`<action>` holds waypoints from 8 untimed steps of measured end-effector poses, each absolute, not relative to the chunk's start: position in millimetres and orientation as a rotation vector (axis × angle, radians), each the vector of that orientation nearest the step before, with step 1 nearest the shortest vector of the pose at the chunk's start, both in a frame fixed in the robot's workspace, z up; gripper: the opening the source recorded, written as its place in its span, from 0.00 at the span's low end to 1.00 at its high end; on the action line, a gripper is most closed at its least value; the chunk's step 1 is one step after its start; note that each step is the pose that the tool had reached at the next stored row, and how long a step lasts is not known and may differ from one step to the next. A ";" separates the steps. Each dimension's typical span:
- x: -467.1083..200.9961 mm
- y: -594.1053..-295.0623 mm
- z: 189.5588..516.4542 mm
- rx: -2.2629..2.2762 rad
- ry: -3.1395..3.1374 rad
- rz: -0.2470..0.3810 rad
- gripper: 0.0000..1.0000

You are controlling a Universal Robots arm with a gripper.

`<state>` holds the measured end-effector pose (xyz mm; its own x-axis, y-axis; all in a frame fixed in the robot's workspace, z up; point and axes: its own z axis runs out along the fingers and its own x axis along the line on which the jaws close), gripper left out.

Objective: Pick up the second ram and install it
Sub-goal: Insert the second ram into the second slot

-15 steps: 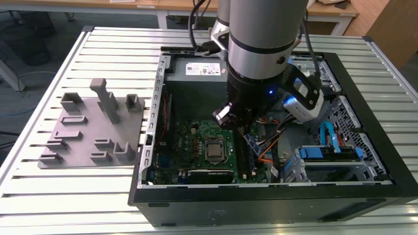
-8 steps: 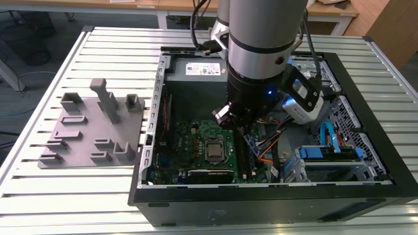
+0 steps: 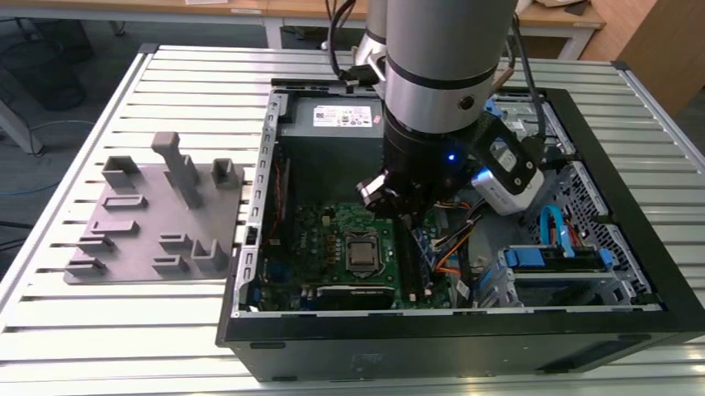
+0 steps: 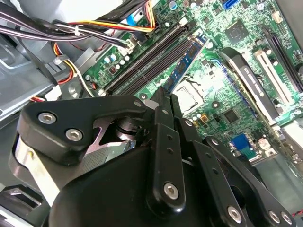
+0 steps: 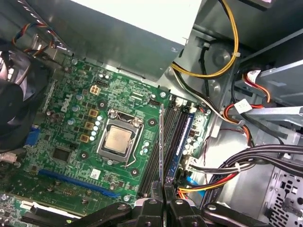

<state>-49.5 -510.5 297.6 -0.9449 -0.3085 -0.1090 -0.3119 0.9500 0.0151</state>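
now one hand pinching second ram edge-on over motherboard; one blue ram seated alongside.

My claw is pinched on the second ram. From here it's edge-on, just a thin strip over the black memory slots along the motherboard's cable-side edge. Another blue stick sits in a slot just beside it. Bare processor mid-board, wire bundle off that same edge.
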 end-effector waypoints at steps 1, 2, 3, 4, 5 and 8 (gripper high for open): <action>-49.5 -510.5 297.6 -0.478 2.998 0.049 0.13; -49.4 -510.4 297.5 -0.478 2.999 0.049 0.13; -49.2 -510.4 297.5 -0.478 3.003 0.050 0.13; -49.0 -510.4 297.4 -0.479 3.012 0.053 0.13; -48.7 -510.4 297.5 -0.481 3.027 0.057 0.13; -47.9 -510.4 297.4 -0.487 3.082 0.071 0.13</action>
